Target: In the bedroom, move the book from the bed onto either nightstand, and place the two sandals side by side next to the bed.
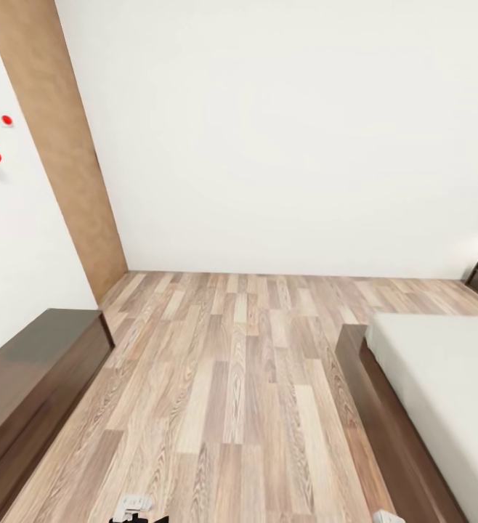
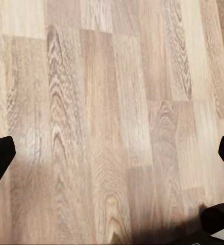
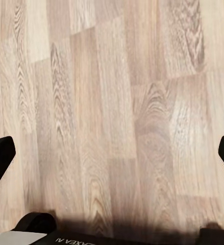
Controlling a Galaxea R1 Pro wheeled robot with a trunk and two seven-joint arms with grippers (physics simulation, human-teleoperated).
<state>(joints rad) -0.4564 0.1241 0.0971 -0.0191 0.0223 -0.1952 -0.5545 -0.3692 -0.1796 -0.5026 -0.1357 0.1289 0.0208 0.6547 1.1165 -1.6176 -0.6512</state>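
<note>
Beside the bed, bare wood-plank floor under both spread pincers.

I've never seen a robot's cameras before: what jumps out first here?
The wide wood-plank floor running to a bare white wall. A pale-grey bed sits at the right, a dark low cabinet at the left, and a brown door stands in the left corner.

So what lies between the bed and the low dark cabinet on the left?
Bare wood-plank floor, seen in the head view, separates the bed from the cabinet.
</note>
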